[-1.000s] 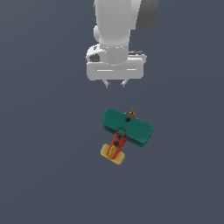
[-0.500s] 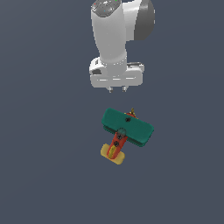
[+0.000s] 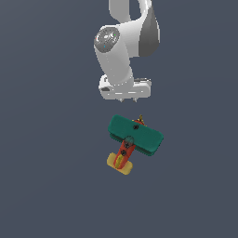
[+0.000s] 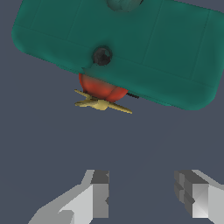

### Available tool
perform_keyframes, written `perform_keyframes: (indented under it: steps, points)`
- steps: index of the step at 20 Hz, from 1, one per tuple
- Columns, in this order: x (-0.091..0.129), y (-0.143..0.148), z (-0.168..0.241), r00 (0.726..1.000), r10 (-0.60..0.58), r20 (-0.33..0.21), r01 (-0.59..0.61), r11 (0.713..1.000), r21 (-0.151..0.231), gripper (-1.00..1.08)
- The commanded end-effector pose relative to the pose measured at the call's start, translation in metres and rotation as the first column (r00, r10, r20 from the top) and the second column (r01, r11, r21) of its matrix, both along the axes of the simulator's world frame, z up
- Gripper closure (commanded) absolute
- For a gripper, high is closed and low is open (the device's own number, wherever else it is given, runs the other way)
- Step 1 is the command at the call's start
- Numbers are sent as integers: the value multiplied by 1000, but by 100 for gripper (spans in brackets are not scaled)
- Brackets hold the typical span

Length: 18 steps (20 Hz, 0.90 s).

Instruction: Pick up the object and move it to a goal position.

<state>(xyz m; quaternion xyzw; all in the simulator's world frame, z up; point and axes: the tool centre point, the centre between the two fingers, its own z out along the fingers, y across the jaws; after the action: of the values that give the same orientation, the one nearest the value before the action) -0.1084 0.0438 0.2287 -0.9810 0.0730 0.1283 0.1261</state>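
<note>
A white robot arm (image 3: 123,51) hangs its claw (image 3: 128,100) above a dark grey worktop (image 3: 46,176), fingers (image 4: 94,192) spread apart and holding nothing. The toy airplane (image 3: 133,139) lies flat on the worktop just beyond the claw, at about six o'clock from it in the exterior view, apart from the fingertips. Its teal-green wing (image 4: 122,48) spans the red-orange body (image 3: 124,151); the tan propeller (image 4: 101,104) faces the claw, the yellow tail (image 3: 119,163) points away.
</note>
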Motion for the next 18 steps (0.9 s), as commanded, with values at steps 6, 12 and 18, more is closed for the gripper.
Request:
perform_keyframes:
  steps: [6, 12, 18]
  points:
    - [-18, 14, -30, 993, -53, -103, 61, 995, 79, -20]
    - [-33, 25, -51, 979, -93, -182, 118, 984, 133, -20]
    - [-46, 35, -70, 957, -131, -257, 180, 967, 179, -20]
